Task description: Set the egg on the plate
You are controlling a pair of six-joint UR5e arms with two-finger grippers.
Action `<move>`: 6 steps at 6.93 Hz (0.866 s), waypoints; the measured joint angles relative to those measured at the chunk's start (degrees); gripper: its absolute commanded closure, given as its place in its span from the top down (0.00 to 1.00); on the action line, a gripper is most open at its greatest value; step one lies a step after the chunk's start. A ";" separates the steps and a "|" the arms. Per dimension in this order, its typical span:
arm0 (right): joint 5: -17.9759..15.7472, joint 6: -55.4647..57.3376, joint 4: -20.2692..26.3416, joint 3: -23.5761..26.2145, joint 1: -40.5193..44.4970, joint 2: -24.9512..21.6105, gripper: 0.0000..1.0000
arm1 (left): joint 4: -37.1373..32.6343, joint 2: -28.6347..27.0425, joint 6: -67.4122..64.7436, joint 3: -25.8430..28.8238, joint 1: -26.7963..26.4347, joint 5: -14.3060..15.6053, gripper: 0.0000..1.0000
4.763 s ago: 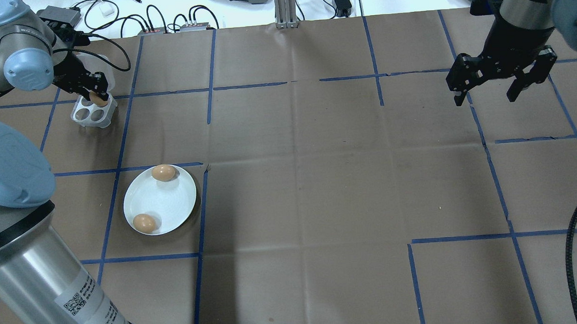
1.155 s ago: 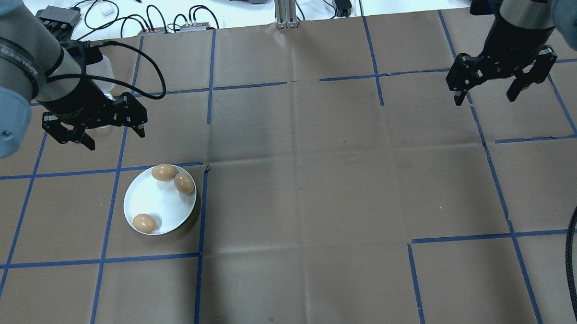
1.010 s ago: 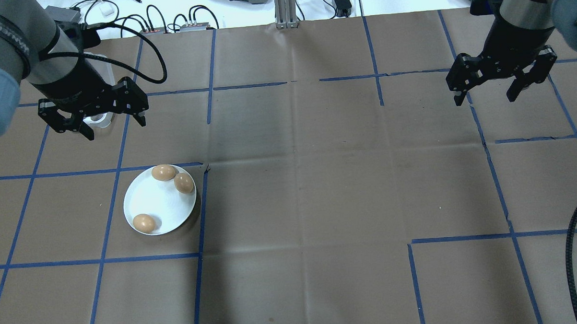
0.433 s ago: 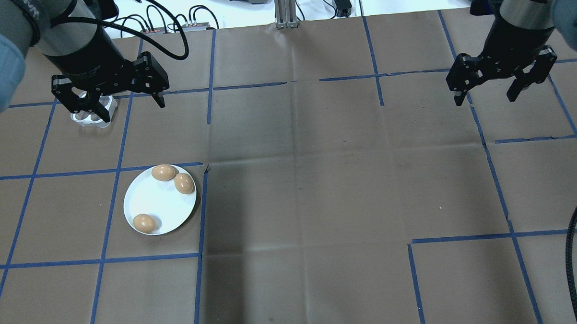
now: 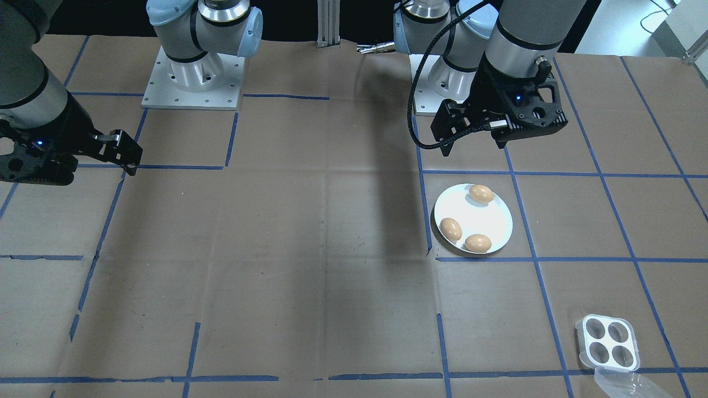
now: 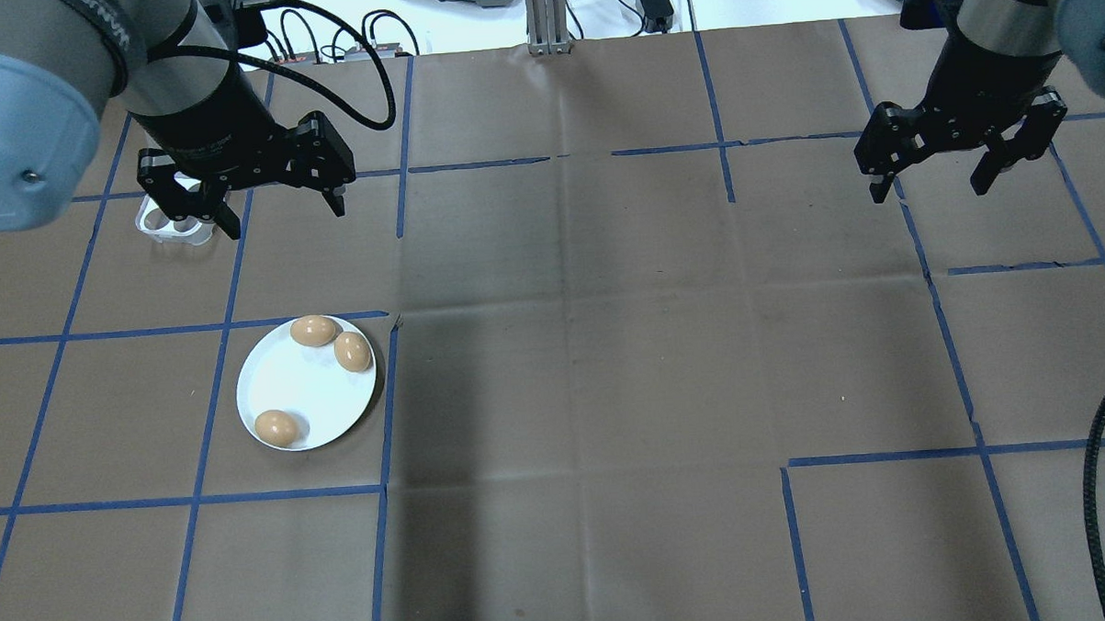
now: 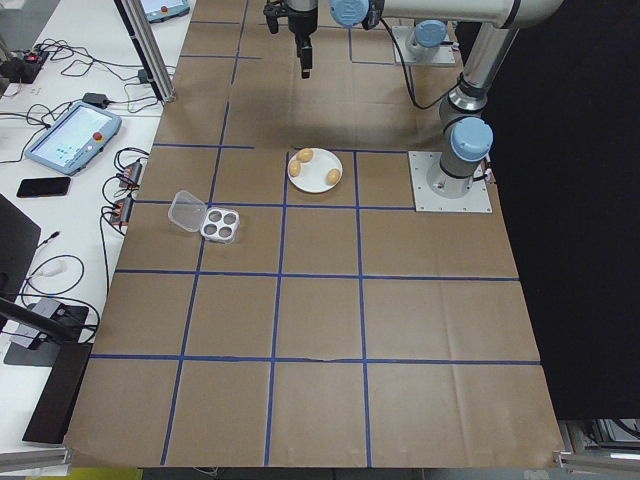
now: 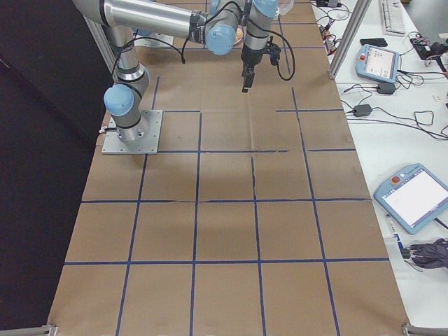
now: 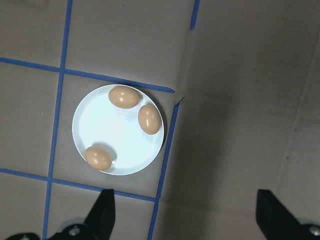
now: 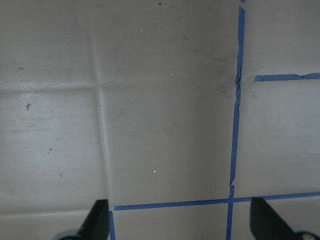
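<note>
Left tool spread wide, empty, right tool likewise, eggs on plate

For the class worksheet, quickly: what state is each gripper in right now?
Left gripper: open, jaws spread wide, holding nothing.
Right gripper: open, jaws spread wide, holding nothing.

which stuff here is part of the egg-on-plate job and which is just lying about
Part of the job:
- round glossy white plate
- three brown eggs on it
- left tool, open, empty
- small clear plastic four-cup egg tray, all cups empty

Just lying about:
- right tool, open, idle
- black cables beyond the table edge
</note>
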 measured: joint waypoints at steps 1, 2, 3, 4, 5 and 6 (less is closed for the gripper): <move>0.00 0.00 0.01 0.00 0.00 0.00 1.00 | 0.15 -0.04 0.17 -0.14 -0.03 -0.11 1.00; 0.00 0.00 0.02 0.00 0.00 0.00 1.00 | 0.20 -0.07 0.24 0.01 -0.05 -0.03 1.00; 0.00 0.00 0.02 0.00 0.00 0.00 1.00 | 0.23 -0.11 0.24 0.25 -0.06 0.08 1.00; 0.00 0.00 0.02 0.00 0.00 0.00 1.00 | 0.22 -0.12 0.21 0.41 -0.06 0.09 1.00; 0.00 0.00 0.02 0.00 0.00 0.00 1.00 | 0.18 -0.12 0.19 0.52 -0.05 0.03 1.00; 0.00 0.00 0.01 0.00 0.00 0.00 1.00 | 0.16 -0.22 0.19 0.62 -0.04 0.04 1.00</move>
